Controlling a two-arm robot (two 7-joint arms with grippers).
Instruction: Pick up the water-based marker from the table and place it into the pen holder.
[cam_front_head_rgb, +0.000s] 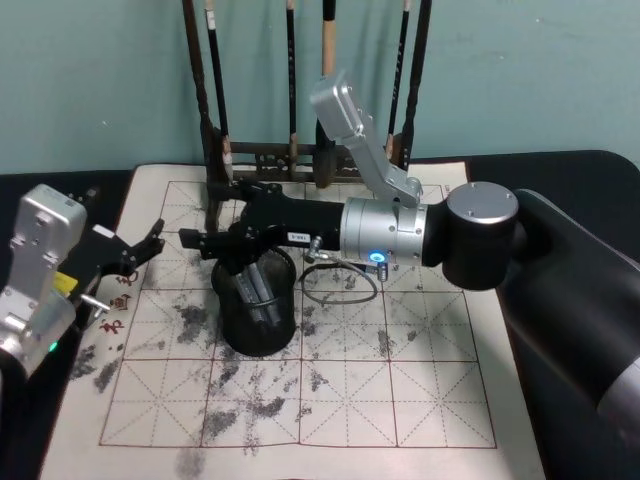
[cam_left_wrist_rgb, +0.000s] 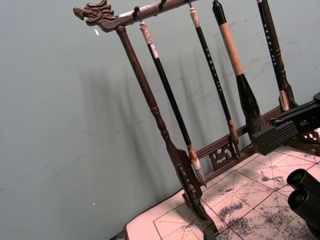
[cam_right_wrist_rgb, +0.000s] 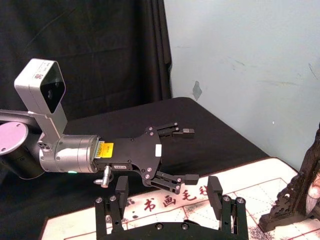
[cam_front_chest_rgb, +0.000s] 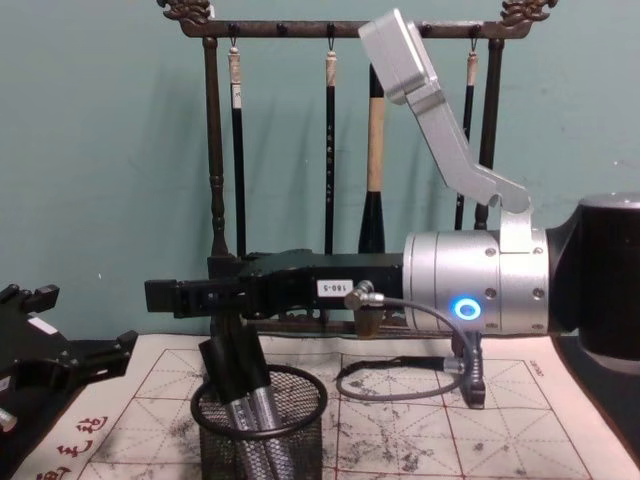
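Observation:
The black wire-mesh pen holder (cam_front_head_rgb: 256, 318) (cam_front_chest_rgb: 262, 432) stands on the left half of the table (cam_front_head_rgb: 400, 400). Two markers (cam_front_head_rgb: 258, 290) (cam_front_chest_rgb: 243, 395) with dark tops and grey barrels lean inside it; I cannot tell which one is the water-based marker. My right gripper (cam_front_head_rgb: 212, 232) (cam_front_chest_rgb: 175, 297) (cam_right_wrist_rgb: 167, 192) reaches across just above the holder, open, with nothing between its fingers. The markers' tops end right under it. My left gripper (cam_front_head_rgb: 135, 265) (cam_right_wrist_rgb: 185, 154) hovers open at the mat's left edge, apart from the holder.
A tall dark wooden brush rack (cam_front_head_rgb: 215, 150) (cam_left_wrist_rgb: 150, 100) (cam_front_chest_rgb: 215, 150) with several hanging brushes stands at the back of the mat. A grey cable loop (cam_front_head_rgb: 340, 285) hangs under the right wrist. Black cloth lies around the mat.

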